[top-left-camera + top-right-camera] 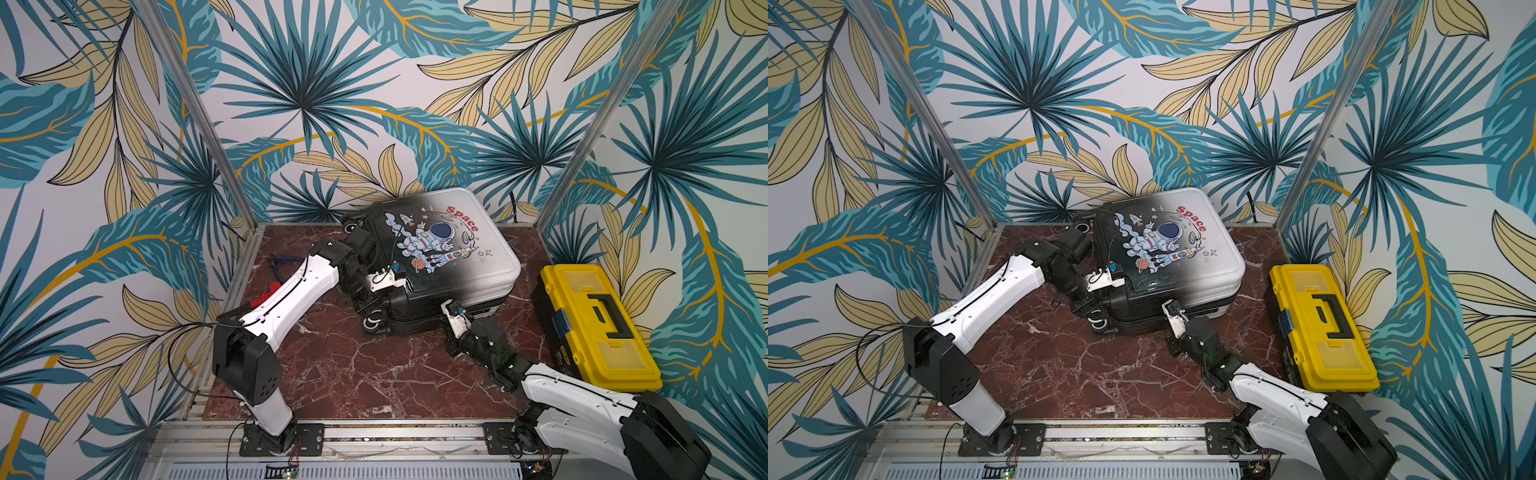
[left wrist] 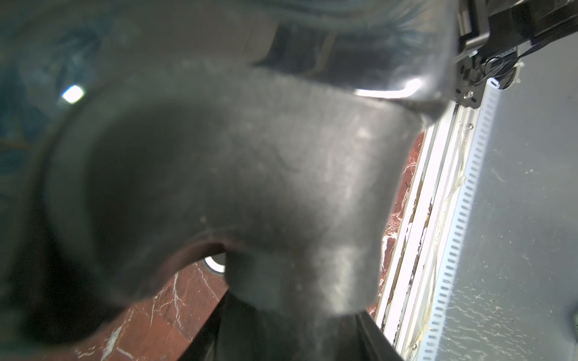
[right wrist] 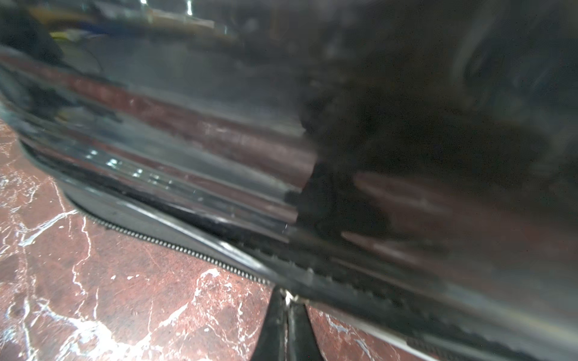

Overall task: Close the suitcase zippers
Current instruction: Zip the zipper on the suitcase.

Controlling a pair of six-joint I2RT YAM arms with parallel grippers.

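Reads "Space" (image 1: 462,217) in red, arched over the cartoon astronaut (image 1: 434,237) on the pale far part of the suitcase (image 1: 494,266) lid, in both top views; too small to read on the yellow toolbox (image 1: 602,332) side label (image 1: 564,356).

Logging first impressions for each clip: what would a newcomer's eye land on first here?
The astronaut-print suitcase lying flat at the back of the marble table, with a yellow toolbox to its right. At its near edge, the right gripper pinches the zipper pull, and leafy wallpaper surrounds everything.
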